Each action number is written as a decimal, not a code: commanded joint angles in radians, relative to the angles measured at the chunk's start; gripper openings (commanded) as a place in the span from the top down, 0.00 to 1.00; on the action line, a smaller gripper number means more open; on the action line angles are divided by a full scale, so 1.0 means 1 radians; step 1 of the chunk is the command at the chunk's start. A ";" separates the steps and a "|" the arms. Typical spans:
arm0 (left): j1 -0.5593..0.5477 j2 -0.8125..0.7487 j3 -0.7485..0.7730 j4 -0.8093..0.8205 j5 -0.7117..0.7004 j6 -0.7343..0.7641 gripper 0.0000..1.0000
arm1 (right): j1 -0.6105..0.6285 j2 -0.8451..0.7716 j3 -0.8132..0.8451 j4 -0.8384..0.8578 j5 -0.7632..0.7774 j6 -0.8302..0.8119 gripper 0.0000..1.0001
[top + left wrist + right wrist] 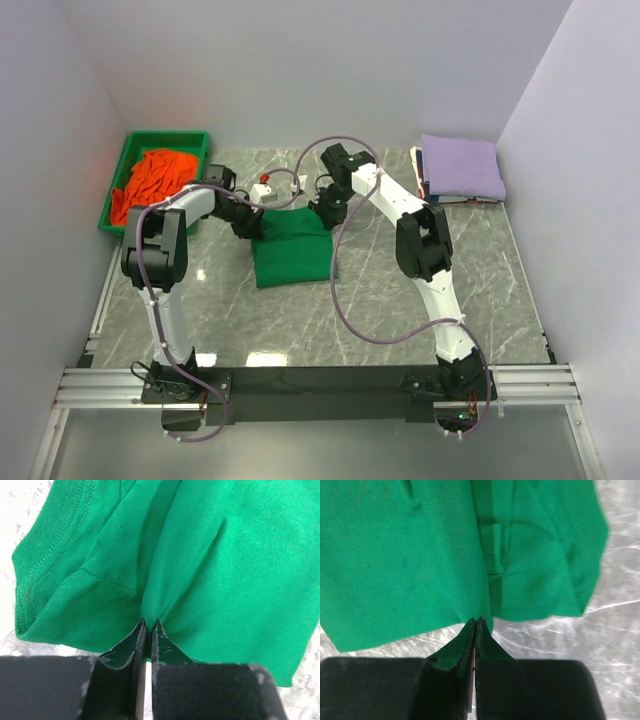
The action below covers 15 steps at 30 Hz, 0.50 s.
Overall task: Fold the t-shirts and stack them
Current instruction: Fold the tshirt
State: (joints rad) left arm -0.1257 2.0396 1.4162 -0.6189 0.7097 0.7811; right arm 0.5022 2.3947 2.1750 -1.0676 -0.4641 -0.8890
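Note:
A bright green t-shirt (pixel 291 252) lies folded in the middle of the marble table. My left gripper (pixel 248 228) is shut on its far left edge; the left wrist view shows the jaws pinching green cloth (pixel 148 621). My right gripper (pixel 326 212) is shut on its far right edge, the cloth (pixel 479 617) pinched between the jaws. An orange t-shirt (pixel 150 180) lies crumpled in the green tray (pixel 132 142) at the far left. A folded lavender t-shirt (pixel 460 166) tops a stack at the far right, with white and dark edges (pixel 424 182) under it.
A small white and red object (pixel 264 189) sits on the table just behind the green shirt. White walls enclose the table on three sides. The arms' cables loop over the shirt's right side (pixel 335 260).

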 commanded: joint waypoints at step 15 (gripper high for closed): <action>-0.120 -0.281 -0.385 -0.001 0.097 -0.043 0.92 | 0.090 -0.374 -0.641 0.098 -0.105 0.189 1.00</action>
State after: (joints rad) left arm -0.2184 1.8427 1.1061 -0.6170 0.7662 0.7433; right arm 0.5747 2.1227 1.6135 -0.9833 -0.5186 -0.7521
